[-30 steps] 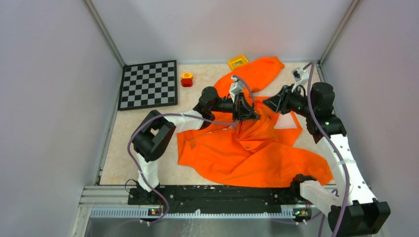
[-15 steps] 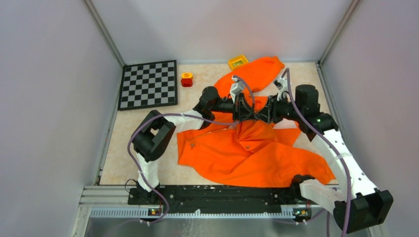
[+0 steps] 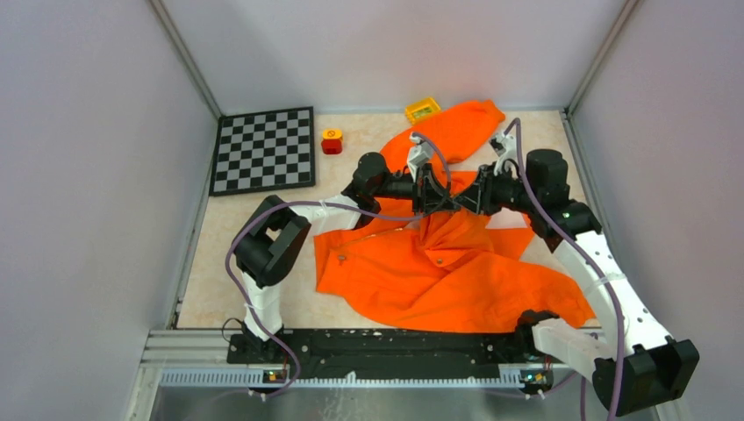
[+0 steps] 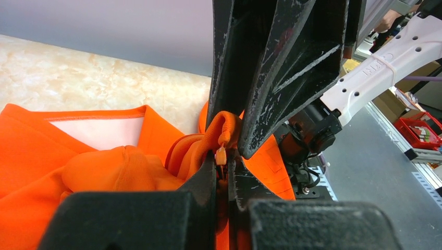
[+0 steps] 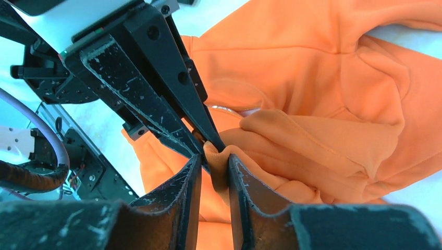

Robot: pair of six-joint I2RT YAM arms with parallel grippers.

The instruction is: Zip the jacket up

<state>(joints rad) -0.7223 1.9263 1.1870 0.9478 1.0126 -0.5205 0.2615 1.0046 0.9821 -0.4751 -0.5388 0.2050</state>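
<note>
The orange jacket (image 3: pixel 439 272) lies crumpled across the middle of the table, one sleeve reaching to the back. My left gripper (image 3: pixel 441 197) is shut on a raised fold near the jacket's middle. In the left wrist view (image 4: pixel 222 161) a small pale zipper end shows between its fingers. My right gripper (image 3: pixel 468 197) meets it tip to tip from the right. In the right wrist view (image 5: pixel 215 159) its fingers close round a fold of the jacket (image 5: pixel 312 78). A thin metallic zipper (image 5: pixel 225 109) runs just behind that fold.
A checkerboard (image 3: pixel 263 151) lies at the back left. A small red block (image 3: pixel 332 141) stands beside it, and a yellow box (image 3: pixel 422 110) sits at the back wall. Grey walls close in three sides. The arm bases stand on the rail (image 3: pixel 377 346) at the near edge.
My right gripper has edged left and down and come up against the left gripper at the raised fold. The left gripper has held still with the fabric in it.
</note>
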